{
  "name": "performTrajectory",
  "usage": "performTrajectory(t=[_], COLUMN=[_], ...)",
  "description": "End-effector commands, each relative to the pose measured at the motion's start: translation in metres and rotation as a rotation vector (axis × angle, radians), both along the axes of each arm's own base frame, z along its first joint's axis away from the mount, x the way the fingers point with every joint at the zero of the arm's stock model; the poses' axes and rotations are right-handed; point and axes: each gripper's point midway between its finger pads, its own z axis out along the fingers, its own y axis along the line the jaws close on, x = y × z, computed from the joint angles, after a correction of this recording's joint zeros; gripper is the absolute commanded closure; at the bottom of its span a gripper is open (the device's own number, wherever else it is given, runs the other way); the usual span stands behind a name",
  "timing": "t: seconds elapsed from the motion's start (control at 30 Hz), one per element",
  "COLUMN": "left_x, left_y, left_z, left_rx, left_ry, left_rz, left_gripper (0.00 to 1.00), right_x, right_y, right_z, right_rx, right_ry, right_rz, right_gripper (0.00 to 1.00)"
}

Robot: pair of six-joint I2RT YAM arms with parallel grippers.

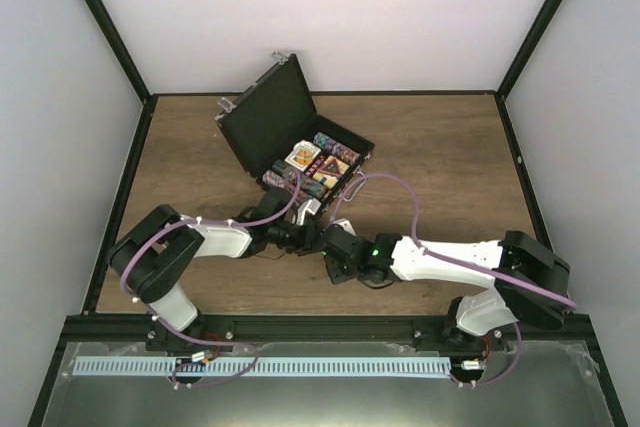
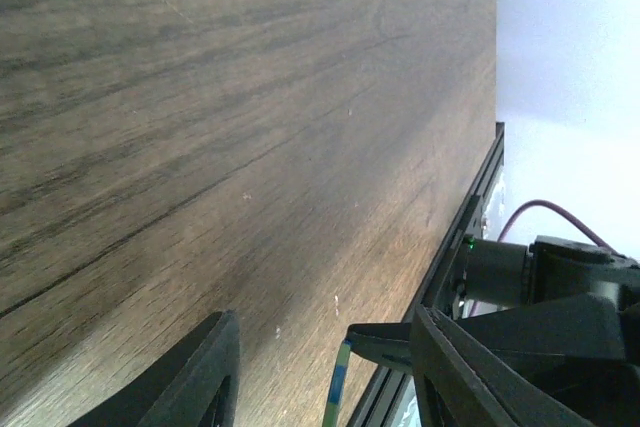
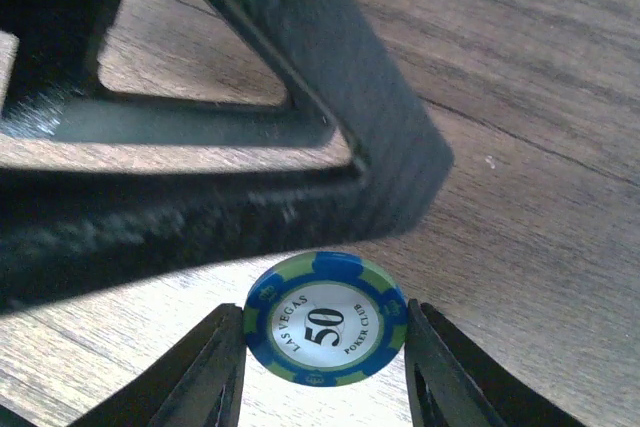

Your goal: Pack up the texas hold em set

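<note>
A blue and green poker chip (image 3: pixel 325 319) marked 50 stands on edge between the pads of my right gripper (image 3: pixel 325 347), which is shut on it just above the table. My left gripper (image 2: pixel 325 332) faces the right one. Its jaws stand apart on either side of the same chip (image 2: pixel 340 387), seen edge-on, without visibly touching it. One left finger (image 3: pixel 300 97) looms dark over the chip in the right wrist view. Both grippers meet near the table's middle (image 1: pixel 316 239). Behind them lies the open black briefcase (image 1: pixel 262 122), with chips and cards (image 1: pixel 322 165) in its tray.
The briefcase lid stands up toward the back left. The dark frame rail (image 2: pixel 470 227) runs along the table's near edge. The right arm's body (image 2: pixel 560 287) and purple cable (image 2: pixel 545 209) sit close by the left gripper.
</note>
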Motion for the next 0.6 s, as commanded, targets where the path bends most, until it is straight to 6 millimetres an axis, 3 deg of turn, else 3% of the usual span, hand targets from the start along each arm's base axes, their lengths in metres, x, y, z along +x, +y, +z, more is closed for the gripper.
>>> performTrajectory(t=[0.0, 0.37, 0.57], left_x=[-0.006, -0.023, -0.027], left_y=[-0.014, -0.021, -0.025], left_z=[0.009, 0.002, 0.002], left_rx=[-0.080, -0.092, -0.088], left_ry=[0.010, 0.039, 0.035], left_rz=[-0.076, -0.166, -0.185], left_gripper=[0.52, 0.65, 0.78], right_x=[0.014, 0.016, 0.017], right_y=[0.014, 0.011, 0.010], right_z=[0.024, 0.024, 0.022], right_rx=[0.068, 0.066, 0.058], right_ry=[-0.059, -0.060, -0.058], right_rz=[-0.007, -0.013, -0.012], right_gripper=[0.56, 0.56, 0.56])
